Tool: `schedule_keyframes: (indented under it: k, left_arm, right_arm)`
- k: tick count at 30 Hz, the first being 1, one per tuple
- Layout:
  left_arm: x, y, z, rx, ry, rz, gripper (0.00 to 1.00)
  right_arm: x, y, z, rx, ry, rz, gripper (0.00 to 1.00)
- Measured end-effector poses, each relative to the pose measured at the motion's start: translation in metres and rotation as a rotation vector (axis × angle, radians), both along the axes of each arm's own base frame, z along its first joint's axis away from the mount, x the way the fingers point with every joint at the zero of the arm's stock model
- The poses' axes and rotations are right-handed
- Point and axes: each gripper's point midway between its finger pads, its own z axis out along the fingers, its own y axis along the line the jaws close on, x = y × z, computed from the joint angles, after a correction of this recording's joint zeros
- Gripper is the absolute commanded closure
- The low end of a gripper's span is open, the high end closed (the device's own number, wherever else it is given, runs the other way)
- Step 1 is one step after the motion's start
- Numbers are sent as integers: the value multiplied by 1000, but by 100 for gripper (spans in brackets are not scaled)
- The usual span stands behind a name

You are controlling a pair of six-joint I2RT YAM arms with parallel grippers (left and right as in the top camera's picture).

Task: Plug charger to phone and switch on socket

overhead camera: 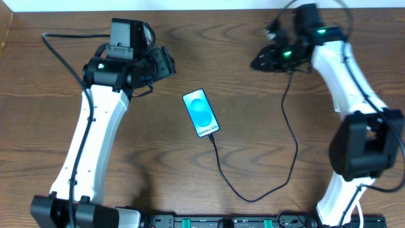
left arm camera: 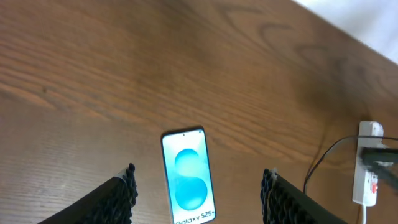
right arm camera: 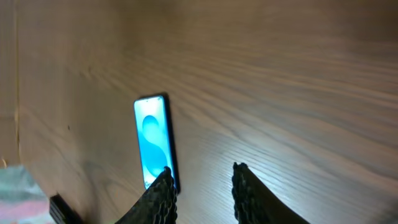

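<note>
apparently the plugging half is done: the phone (overhead camera: 200,114) lies flat near the middle of the table (overhead camera: 209,31), screen lit blue, and the charger (overhead camera: 292,142) meets its lower edge, loops toward the near side of the table, then climbs to the far right corner. so the step in hand looks like the switch on the socket (left arm camera: 365,168). the socket shows clearly only in the left wrist view, a white strip lying well to the right of the phone, with a red switch (left arm camera: 374,185) near its closer end and a dark shape across it that may be the other arm's fingers; i cannot tell whether anything touches the switch, or whether it is on. from overhead the right gripper (overhead camera: 259,61) hangs well left of the strip, and its arm hides most of the strip; its jaws stand narrowly parted with only bare wood between them, grasping nothing. the left gripper (overhead camera: 166,63) hovers up and left of the phone, well apart from it, jaws spread wide and empty. the next move, as i judge it, calls for a fingertip brought down squarely on the red switch and pressed firmly, without dragging the light strip or tugging the thin cable out of the phone
</note>
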Motion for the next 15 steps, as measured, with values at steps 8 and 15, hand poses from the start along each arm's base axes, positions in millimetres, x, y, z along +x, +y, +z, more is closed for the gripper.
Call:
schedule_keyframes:
  k: [8, 15]
  left_arm:
    - [0, 12, 10, 50, -38, 42, 12]
    - [0, 15, 10, 62, -40, 52, 11]
  right_arm:
    - [4, -107, 41, -1, -48, -235, 76]
    - [-1, -195, 41, -3, -30, -432, 78]
